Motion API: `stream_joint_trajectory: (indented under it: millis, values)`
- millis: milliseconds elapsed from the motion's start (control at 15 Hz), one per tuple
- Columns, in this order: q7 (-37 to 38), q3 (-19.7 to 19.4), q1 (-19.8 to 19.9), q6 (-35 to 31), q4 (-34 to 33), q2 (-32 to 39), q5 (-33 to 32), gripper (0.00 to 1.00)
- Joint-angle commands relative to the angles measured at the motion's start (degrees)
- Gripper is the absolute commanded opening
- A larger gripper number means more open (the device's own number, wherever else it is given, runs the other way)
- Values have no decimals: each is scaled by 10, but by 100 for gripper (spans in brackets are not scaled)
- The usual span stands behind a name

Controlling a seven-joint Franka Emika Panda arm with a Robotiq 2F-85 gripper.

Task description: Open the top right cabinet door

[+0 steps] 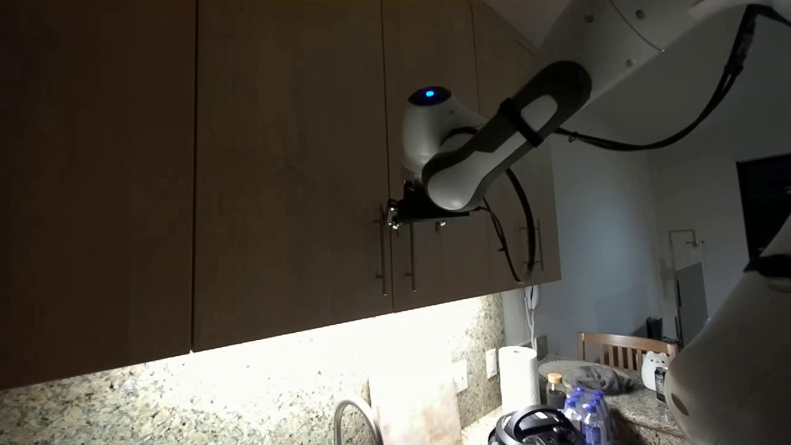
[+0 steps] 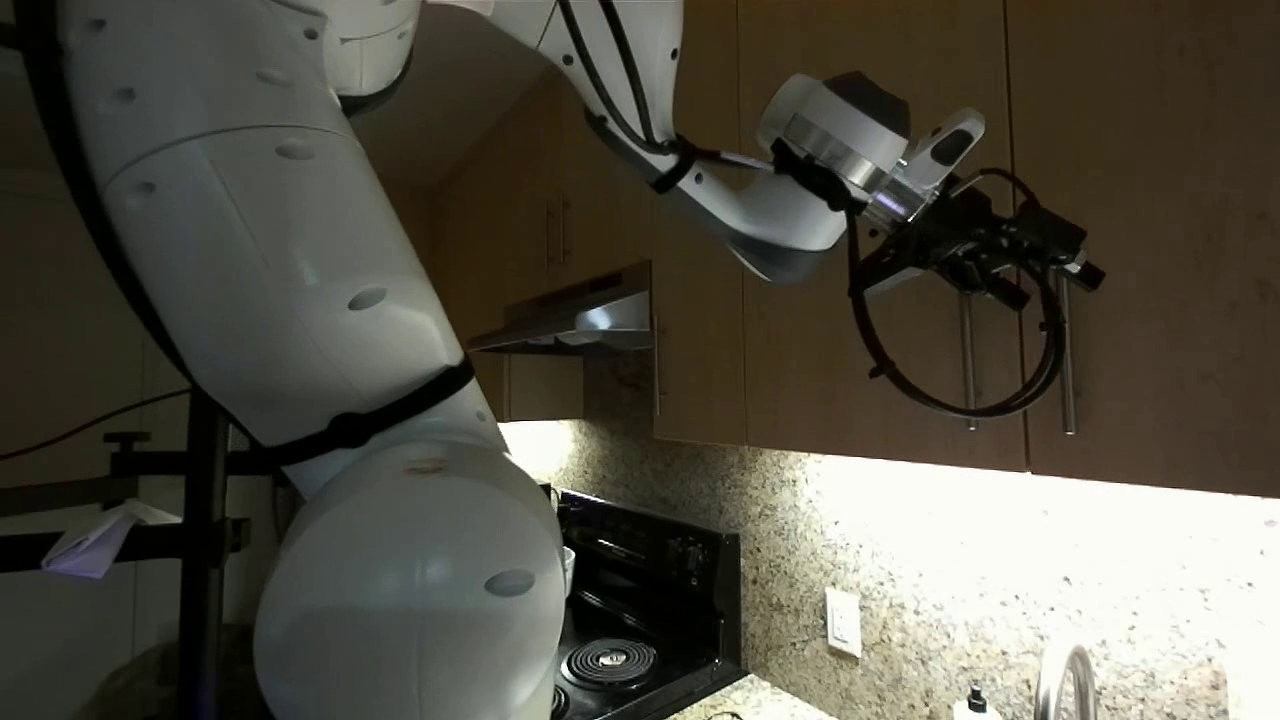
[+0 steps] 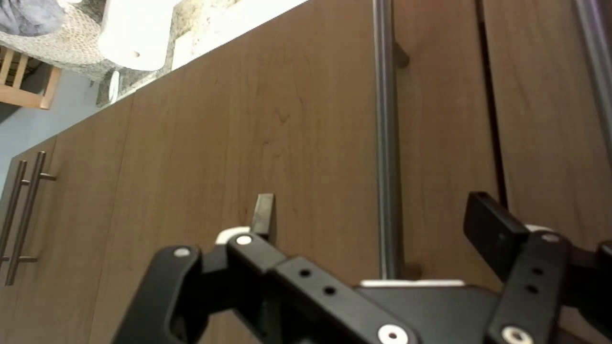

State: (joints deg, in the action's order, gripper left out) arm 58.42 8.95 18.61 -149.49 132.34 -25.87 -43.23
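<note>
The top right cabinet door is a flat brown wood slab (image 1: 445,266), shut and flush with its neighbours. It also shows in an exterior view (image 2: 1180,250) and the wrist view (image 3: 296,119). Its slim vertical metal handle (image 3: 388,143) also shows in both exterior views (image 1: 413,259) (image 2: 1068,370). My gripper (image 3: 377,210) is open in front of the door, its fingers on either side of the handle and apart from it. The handle's upper end is partly hidden by the gripper. Both exterior views show the gripper at the handle's upper part (image 1: 415,224) (image 2: 1055,285).
The adjacent door's handle (image 1: 382,250) stands just across the seam, near one finger. Further handles (image 3: 26,215) are on doors farther along. Below are a faucet (image 1: 355,408), paper towel roll (image 1: 519,377), bottles (image 1: 587,414) and a stove (image 2: 640,600). A cable loop (image 2: 880,370) hangs from the wrist.
</note>
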Motion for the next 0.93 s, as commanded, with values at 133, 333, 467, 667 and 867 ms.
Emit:
stream_joint_trajectory:
  millis: [133,333,467,667,867]
  values:
    - [7,-23,-1,2,-49,66,-39,100]
    - [19,-35,0,6,-65,83,-54,100]
    - [27,-43,2,16,-73,88,-59,100]
    - [32,-50,0,27,-76,91,-61,100]
    - [39,-51,2,31,-73,91,-63,100]
